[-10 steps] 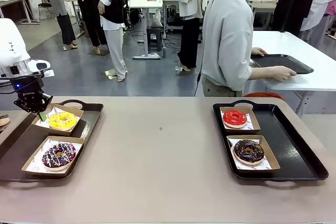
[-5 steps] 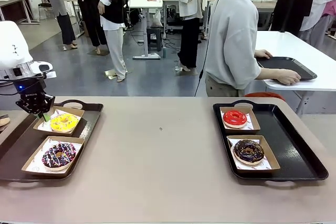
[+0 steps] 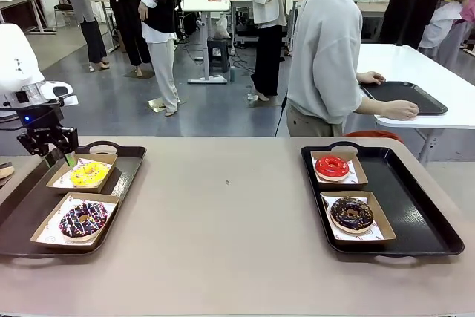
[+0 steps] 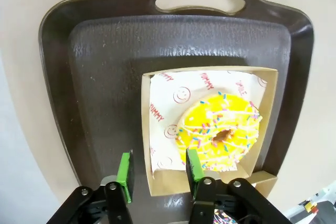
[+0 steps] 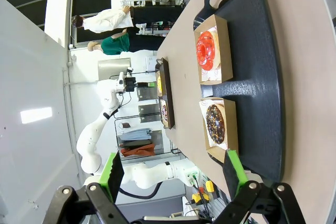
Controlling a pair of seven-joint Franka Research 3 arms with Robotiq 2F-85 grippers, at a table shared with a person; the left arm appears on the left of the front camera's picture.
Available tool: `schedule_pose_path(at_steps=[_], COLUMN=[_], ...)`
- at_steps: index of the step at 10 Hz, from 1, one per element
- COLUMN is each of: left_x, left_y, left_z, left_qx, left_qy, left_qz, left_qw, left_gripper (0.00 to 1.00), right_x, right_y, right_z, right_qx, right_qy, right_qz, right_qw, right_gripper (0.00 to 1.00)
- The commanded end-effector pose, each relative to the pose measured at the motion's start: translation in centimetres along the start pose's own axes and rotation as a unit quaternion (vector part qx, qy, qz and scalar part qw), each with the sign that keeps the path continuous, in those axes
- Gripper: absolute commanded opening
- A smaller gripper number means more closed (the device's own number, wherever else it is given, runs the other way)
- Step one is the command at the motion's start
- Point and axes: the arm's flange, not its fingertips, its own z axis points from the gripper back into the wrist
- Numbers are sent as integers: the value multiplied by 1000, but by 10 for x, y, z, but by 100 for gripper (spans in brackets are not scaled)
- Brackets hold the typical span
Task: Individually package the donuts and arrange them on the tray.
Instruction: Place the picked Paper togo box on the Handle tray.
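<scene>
On the left tray (image 3: 128, 167) the yellow-iced donut (image 3: 90, 174) (image 4: 220, 132) lies in an open cardboard box (image 4: 265, 111), with the pink-white drizzled donut (image 3: 82, 219) boxed in front of it. My left gripper (image 3: 58, 155) (image 4: 159, 169) hovers open just above the yellow donut's box at its far-left corner, the box's side wall below the gap between the green pads. On the right tray (image 3: 415, 206) (image 5: 262, 61) sit the red donut (image 3: 332, 167) (image 5: 206, 51) and the chocolate sprinkled donut (image 3: 351, 214) (image 5: 216, 124), each in a box. My right gripper (image 5: 172, 174) is open, raised off to the right of that tray.
Bare tan tabletop (image 3: 230, 213) lies between the two trays. A person in a grey top (image 3: 326, 50) stands beyond the far edge, turned to a white side table with both hands on another black tray (image 3: 404, 94).
My left gripper, shut at the corner of the yellow donut's box a second ago, has opened and lifted a little off it. The person has shifted slightly.
</scene>
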Motion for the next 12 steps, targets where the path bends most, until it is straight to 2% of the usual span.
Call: schedule_pose_path(at_steps=[1, 4, 6, 9, 10, 11, 12], left_x=[-20, -54, -85, -119, -125, -106, -106], left_y=[-5, -21, -30, -33, -31, -36, -36], left_z=[19, 38, 40, 46, 48, 48, 48], left_qx=[-13, 4, -6, -14, -18, -4, -4], left_qy=[5, 15, 5, -23, -30, -2, -2], left_qz=[-27, -37, -80, -91, -77, -84, -84], left_qw=[1000, 999, 997, 995, 996, 996, 996], left_gripper=[72, 100, 96, 96, 96, 96, 96], right_x=[-1, -1, -1, -1, -1, -1, -1], right_y=[0, 0, 0, 0, 0, 0, 0], right_z=[0, 0, 0, 0, 0, 0, 0], right_qx=[-1, -1, -1, -1, -1, -1, -1], right_qy=[0, 0, 0, 0, 0, 0, 0], right_qz=[-1, -1, -1, -1, -1, -1, -1], right_qw=[1000, 1000, 1000, 1000, 1000, 1000, 1000], right_gripper=[100, 100, 100, 100, 100, 100, 100])
